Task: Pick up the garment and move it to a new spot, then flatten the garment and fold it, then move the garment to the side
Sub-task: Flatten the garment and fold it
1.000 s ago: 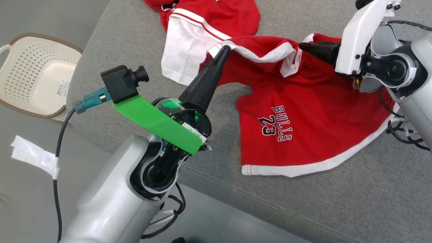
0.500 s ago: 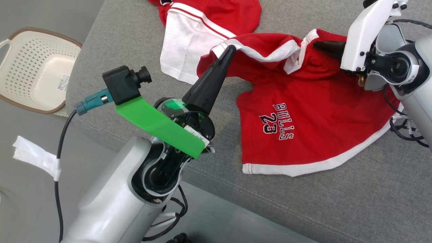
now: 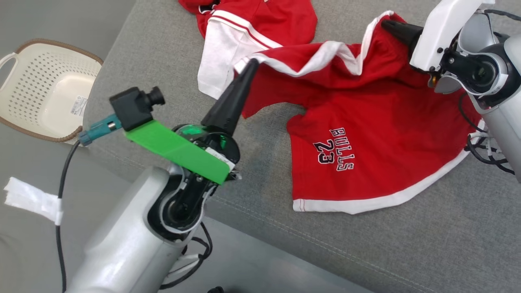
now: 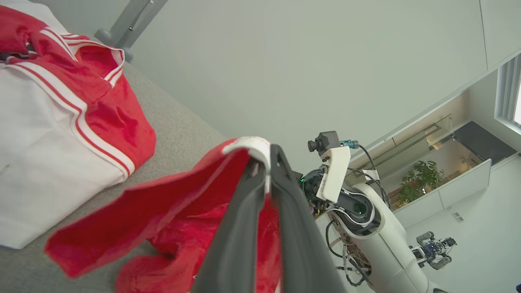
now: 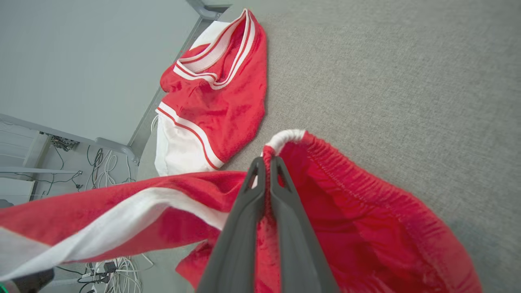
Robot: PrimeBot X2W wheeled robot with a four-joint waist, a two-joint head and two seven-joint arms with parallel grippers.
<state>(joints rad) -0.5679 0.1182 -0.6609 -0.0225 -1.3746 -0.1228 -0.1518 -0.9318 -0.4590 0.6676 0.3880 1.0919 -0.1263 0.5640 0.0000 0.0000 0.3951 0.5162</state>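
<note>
Compared with one second before, the right gripper [image 3: 386,24] has closed. Then its fingers stood apart beside the cloth; now they pinch the red shorts [image 3: 366,162] at the upper right of the head view. The left gripper [image 3: 251,64] was already closed on the white side stripe and stays so, but it is now more to the left. The two grippers are farther apart than before, so the stripe hangs between them as a longer, wavy line.

Nearest in the head view, at the lower left, is the pale glossy left forearm with a green plastic bracket [image 3: 175,148] that carries a small black camera. Behind it lies the grey cushion [image 3: 407,252], of coarse woven cloth with a stitched seam. The lower part of the shorts rests on it, with a white hem and the print "BULLS 23"; the upper part is lifted. Farther, at the top, a red and white jersey [image 3: 248,32] lies crumpled, just beside the shorts. At the far left a cream plastic basket [image 3: 24,122] with a perforated wall and a brown rim stands off the cushion.

The left wrist view shows the white band folded over between the dark fingers, and also the right arm, a pale wall and a green plant behind it. The right wrist view shows the gathered elastic ribs of the waistband, and loose white cables on the floor beyond the cushion's edge.
</note>
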